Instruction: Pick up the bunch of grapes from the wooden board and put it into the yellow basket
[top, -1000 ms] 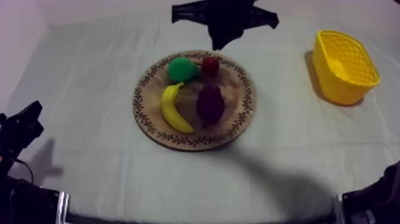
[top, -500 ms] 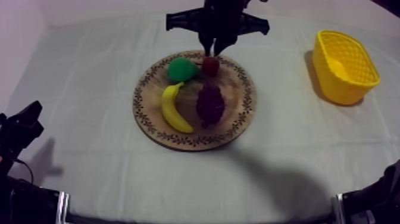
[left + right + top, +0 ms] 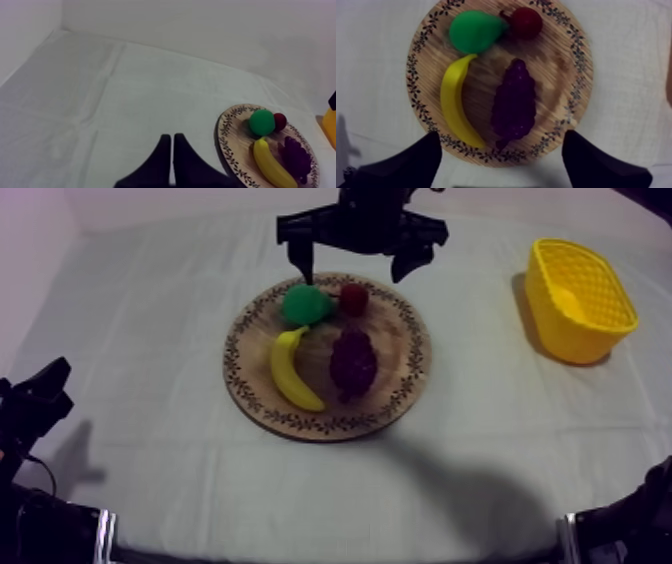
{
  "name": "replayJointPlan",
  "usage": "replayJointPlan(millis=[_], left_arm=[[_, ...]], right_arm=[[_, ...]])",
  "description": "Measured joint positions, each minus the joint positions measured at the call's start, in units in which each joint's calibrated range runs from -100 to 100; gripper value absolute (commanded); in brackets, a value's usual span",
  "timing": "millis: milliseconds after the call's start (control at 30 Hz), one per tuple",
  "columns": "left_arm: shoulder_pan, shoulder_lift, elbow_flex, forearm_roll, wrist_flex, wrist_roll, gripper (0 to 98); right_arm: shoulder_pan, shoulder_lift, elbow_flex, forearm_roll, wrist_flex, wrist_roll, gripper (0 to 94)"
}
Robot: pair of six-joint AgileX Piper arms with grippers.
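The right gripper (image 3: 355,276) hangs empty, spread wide, over the 12 o'clock rim of the wooden board (image 3: 398,393). The bunch of grapes (image 3: 352,363) lies on the board right of centre — banana (image 3: 292,370) at 8 o'clock, pear (image 3: 305,303) at 11, small red fruit (image 3: 353,298) at 12. The top view adds the yellow basket (image 3: 565,328) at 3 o'clock; the left wrist view, the left gripper (image 3: 172,152) closed to a narrow wedge.

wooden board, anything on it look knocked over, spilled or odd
Nothing stands out. The banana, pear, small red fruit and bunch of grapes all lie within the rim of the wooden board; the yellow basket stands upright, apart from it.
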Motion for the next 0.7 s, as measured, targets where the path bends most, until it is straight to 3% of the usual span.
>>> replayJointPlan(millis=[233, 700], left_arm=[[0.0, 0.0, 0.0, 0.0, 0.0, 0.0, 0.1], [0.0, 0.0, 0.0, 0.0, 0.0, 0.0, 0.1]], right_arm=[[0.3, 3.0, 2.3, -1.2, -0.9, 0.7, 92.5], [2.4, 11.0, 9.0, -4.0, -13.4, 2.8, 92.0]])
